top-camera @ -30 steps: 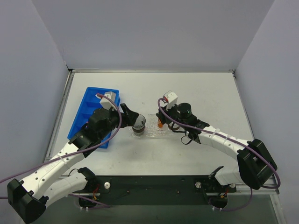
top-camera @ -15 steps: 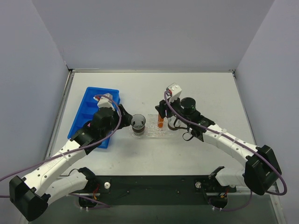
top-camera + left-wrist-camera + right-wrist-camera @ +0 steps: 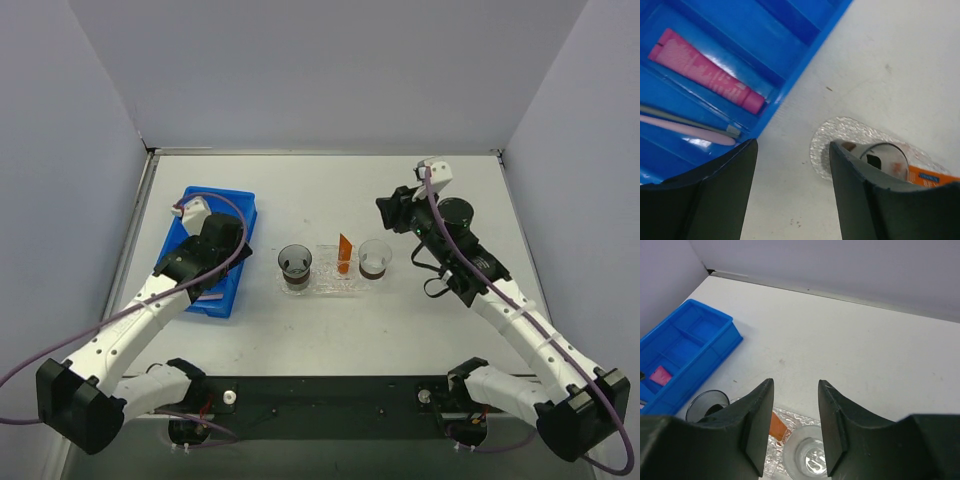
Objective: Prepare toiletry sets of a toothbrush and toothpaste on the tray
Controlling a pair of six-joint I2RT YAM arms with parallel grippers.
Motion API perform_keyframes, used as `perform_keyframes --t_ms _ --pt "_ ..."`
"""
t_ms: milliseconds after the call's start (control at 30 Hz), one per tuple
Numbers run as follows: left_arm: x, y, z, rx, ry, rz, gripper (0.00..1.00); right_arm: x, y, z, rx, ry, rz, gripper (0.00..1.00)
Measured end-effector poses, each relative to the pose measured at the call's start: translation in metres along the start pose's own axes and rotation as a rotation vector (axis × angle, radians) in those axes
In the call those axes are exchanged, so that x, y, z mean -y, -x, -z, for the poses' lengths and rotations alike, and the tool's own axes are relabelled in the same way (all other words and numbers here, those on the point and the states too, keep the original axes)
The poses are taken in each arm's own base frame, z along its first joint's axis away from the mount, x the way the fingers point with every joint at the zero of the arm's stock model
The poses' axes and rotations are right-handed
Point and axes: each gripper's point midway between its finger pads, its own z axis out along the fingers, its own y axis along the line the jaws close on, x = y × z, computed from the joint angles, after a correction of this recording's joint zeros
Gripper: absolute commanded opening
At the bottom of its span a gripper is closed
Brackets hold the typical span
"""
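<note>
The clear bumpy tray [image 3: 322,287] lies mid-table. The orange toothpaste [image 3: 344,253] stands tilted on it between two clear cups; it also shows in the right wrist view [image 3: 776,424]. The magenta toothpaste [image 3: 705,72] and the pale pink toothbrush [image 3: 685,129] lie in the blue bin [image 3: 196,232]. My left gripper [image 3: 792,200] is open and empty, above the table between the bin's edge and the tray [image 3: 837,142]. My right gripper [image 3: 795,390] is open and empty, raised behind and to the right of the tray [image 3: 774,454].
A clear cup with a dark bottom [image 3: 295,266] stands at the tray's left end and another [image 3: 374,259] at its right end. A thin grey stick [image 3: 695,121] lies beside the toothbrush in the bin. Walls close in the table on three sides.
My right gripper let go of the orange toothpaste on the tray and drew back up and to the right, uncovering the right cup. My left gripper drew back from the left cup toward the bin.
</note>
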Motion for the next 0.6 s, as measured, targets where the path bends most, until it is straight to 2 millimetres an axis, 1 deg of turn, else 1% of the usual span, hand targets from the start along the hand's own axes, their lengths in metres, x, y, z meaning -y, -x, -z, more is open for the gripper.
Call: perform_keyframes --t_ms 33,100,167,267,300,333,400,500,600 --pt "-0.007 0.002 -0.003 0.003 0.033 0.016 0.69 0.007 0.003 0.004 0.003 -0.022 -0.008 0.35" --pt "-0.023 0.011 -0.009 0.018 0.126 0.056 0.66 0.019 0.009 0.014 0.016 -0.063 -0.019 0.34" --pt "-0.028 0.020 -0.014 0.037 0.191 0.088 0.57 0.026 0.015 0.021 0.029 -0.089 -0.024 0.33" --pt "-0.031 0.033 -0.022 0.049 0.268 0.142 0.50 0.033 0.018 0.027 0.036 -0.115 -0.034 0.33" --pt "-0.033 0.038 -0.027 0.050 0.301 0.168 0.39 0.034 0.017 0.027 0.032 -0.119 -0.037 0.33" --pt "-0.037 0.042 -0.034 0.044 0.346 0.198 0.37 0.036 0.015 0.027 0.026 -0.126 -0.041 0.33" --pt "-0.044 0.046 -0.046 0.030 0.422 0.247 0.36 0.039 0.011 0.026 0.012 -0.135 -0.046 0.33" --pt "-0.060 0.043 -0.062 -0.008 0.547 0.283 0.37 0.043 0.005 0.021 -0.011 -0.146 -0.051 0.33" --pt "-0.070 0.034 -0.069 -0.036 0.625 0.291 0.37 0.049 -0.004 0.015 -0.042 -0.162 -0.056 0.33"
